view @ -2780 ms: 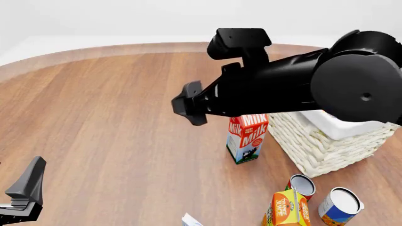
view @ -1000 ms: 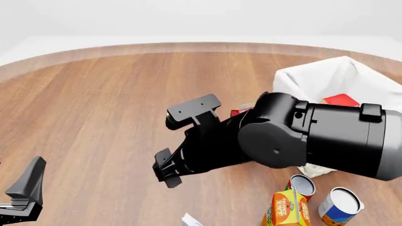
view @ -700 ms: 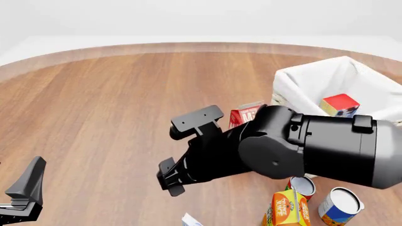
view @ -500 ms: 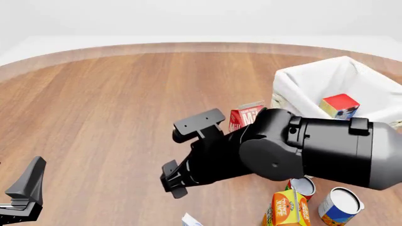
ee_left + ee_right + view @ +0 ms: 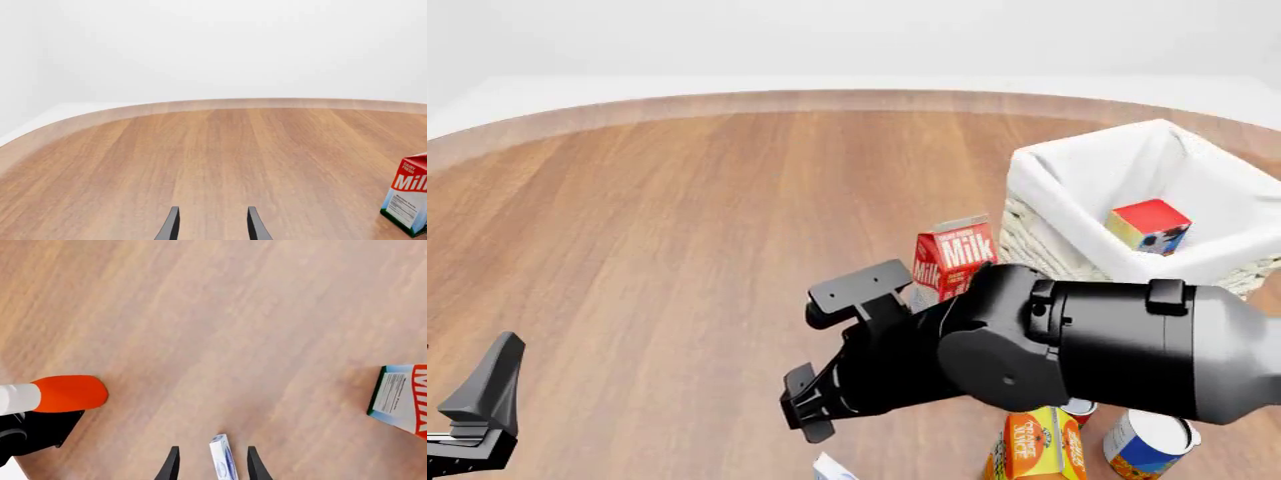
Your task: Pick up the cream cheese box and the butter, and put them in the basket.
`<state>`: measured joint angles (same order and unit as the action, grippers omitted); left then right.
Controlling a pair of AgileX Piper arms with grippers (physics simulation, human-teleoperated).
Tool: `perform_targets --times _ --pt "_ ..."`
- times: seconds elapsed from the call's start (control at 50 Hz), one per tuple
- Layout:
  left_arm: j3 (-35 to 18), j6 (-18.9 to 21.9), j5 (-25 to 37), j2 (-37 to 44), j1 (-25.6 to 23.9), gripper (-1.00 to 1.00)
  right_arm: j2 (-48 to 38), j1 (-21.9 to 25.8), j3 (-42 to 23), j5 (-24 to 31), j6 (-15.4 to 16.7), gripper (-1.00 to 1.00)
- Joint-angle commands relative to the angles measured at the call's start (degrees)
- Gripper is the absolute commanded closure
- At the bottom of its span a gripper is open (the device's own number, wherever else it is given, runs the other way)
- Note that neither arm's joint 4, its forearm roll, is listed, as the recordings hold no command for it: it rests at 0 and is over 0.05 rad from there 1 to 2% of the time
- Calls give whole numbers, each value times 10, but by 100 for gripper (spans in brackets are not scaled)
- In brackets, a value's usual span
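Right gripper point(image 5: 211, 465) jaws spread, empty, over cream cheese box point(image 5: 221, 460); box's long axis parallel to fingers. Butter point(image 5: 1149, 225) tilted in basket point(image 5: 1044, 185).

Wooden table point(image 5: 667, 230), rounded far edge, several items standing on it.
The basket point(image 5: 1054, 235) sits at the right, far side. The Milk carton point(image 5: 957, 258) stands upright just beside the basket's near-left corner. Nearer, at the right: an orange juice carton point(image 5: 1034, 447) and a can point(image 5: 1148, 440). A corner of the cream cheese box point(image 5: 831, 467) shows at the near edge.
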<state>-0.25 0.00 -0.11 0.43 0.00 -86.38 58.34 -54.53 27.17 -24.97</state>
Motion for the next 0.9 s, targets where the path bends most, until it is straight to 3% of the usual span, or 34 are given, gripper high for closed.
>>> perform_targets --times 0.02,0.46,0.9 --pt "0 0 0 0 0 -100 0 2 24 -17 -15 -100" --pt "0 0 0 0 0 -100 -18 11 70 -65 -51 -100" --pt "0 0 0 0 0 -100 -34 9 94 -87 -51 -100"
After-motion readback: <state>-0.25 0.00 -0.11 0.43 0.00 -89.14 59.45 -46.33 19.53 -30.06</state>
